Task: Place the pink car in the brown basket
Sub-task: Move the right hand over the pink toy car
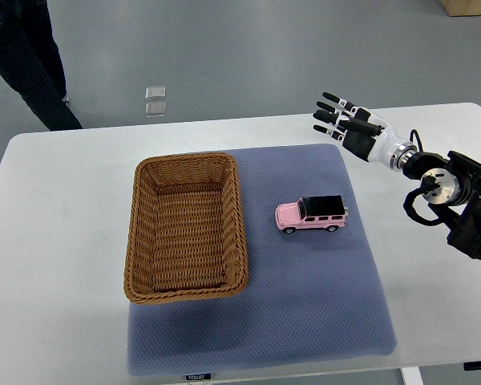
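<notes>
pink car [311,215]: upright on its wheels on the blue mat [321,297], just right of the brown basket [186,228], not touching; clear room around it for a grasp
brown basket: long side toward the car — short carry
right hand [346,123]: fingers spread wide, holding nothing; hovers over the mat's far right corner, well apart from the car — approach not yet begun
left hand: not in view

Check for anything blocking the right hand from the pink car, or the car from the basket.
Nothing visible blocks either path. The right hand hovers, fingers spread, beyond the pink car, with only bare blue mat between them. The car sits to the right of the brown basket, apart from it. The basket looks empty.
</notes>
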Controlling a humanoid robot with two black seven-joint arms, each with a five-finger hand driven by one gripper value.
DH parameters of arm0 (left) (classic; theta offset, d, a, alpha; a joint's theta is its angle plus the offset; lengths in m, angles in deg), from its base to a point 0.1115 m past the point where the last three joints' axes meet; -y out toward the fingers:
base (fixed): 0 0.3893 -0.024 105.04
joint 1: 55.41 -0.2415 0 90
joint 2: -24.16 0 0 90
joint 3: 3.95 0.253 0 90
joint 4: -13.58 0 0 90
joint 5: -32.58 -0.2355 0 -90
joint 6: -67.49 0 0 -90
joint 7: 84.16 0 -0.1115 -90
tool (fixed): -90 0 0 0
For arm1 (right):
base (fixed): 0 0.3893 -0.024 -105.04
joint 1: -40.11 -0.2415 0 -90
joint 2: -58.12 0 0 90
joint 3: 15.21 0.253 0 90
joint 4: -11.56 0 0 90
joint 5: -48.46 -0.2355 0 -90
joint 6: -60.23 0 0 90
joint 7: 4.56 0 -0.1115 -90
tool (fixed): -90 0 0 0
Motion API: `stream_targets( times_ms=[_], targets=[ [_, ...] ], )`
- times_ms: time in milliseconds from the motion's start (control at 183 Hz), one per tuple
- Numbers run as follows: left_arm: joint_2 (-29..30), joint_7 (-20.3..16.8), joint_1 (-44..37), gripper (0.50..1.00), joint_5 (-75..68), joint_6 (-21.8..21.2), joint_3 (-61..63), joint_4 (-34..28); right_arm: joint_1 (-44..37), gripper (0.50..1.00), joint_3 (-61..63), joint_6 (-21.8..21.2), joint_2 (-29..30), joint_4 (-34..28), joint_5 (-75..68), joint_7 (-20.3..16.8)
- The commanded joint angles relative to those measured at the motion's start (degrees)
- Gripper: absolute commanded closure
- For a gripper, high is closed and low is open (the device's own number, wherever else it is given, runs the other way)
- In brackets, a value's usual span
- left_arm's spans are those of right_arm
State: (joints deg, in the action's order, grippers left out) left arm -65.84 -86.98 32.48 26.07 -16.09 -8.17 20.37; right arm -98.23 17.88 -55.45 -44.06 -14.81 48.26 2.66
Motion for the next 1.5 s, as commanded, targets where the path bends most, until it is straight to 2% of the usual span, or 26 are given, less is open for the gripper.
stream_targets(
  times_ms=[0,296,476,750,925,1007,1100,1297,1495],
  targets=[
    [0.0,0.0,0.0,0.5,0.0,0.0,0.0,0.1,-0.1,0.585,0.0,0.1,0.0,0.0,0.0,0.2],
    [0.0,0.0,0.0,0.5,0.0,0.0,-0.3,0.1,0.0,0.585,-0.1,1.9,0.0,0.2,0.5,1.0],
    [0.0,0.0,0.0,0.5,0.0,0.0,-0.2,-0.4,0.0,0.587,-1.0,-2.5,-0.7,-0.2,3.6,1.5],
    [0.0,0.0,0.1,0.5,0.0,0.0,-0.2,-0.2,-1.7,0.591,-1.0,-9.3,-3.2,-0.7,24.5,7.4],
    [0.0,0.0,0.1,0.5,0.0,0.0,-0.3,-0.3,-1.8,0.591,-1.2,-9.3,-6.0,-3.1,41.7,13.2],
    [0.0,0.0,0.0,0.5,0.0,0.0,-0.2,-0.3,-2.4,0.591,-1.2,-9.3,-6.8,-6.4,51.4,16.8],
    [0.0,0.0,0.1,0.5,0.0,0.0,-0.2,-0.3,-2.8,0.591,-1.3,-9.3,-8.9,-9.8,58.8,19.1],
    [0.0,0.0,0.1,0.5,0.0,0.0,-0.3,-0.3,-3.8,0.591,-3.1,-9.3,-11.6,-15.5,72.5,20.7],
    [0.0,0.0,0.1,0.5,0.0,0.0,-0.3,-0.3,-6.8,0.589,-10.2,-9.3,-13.1,-17.4,76.7,21.9]
  ],
)
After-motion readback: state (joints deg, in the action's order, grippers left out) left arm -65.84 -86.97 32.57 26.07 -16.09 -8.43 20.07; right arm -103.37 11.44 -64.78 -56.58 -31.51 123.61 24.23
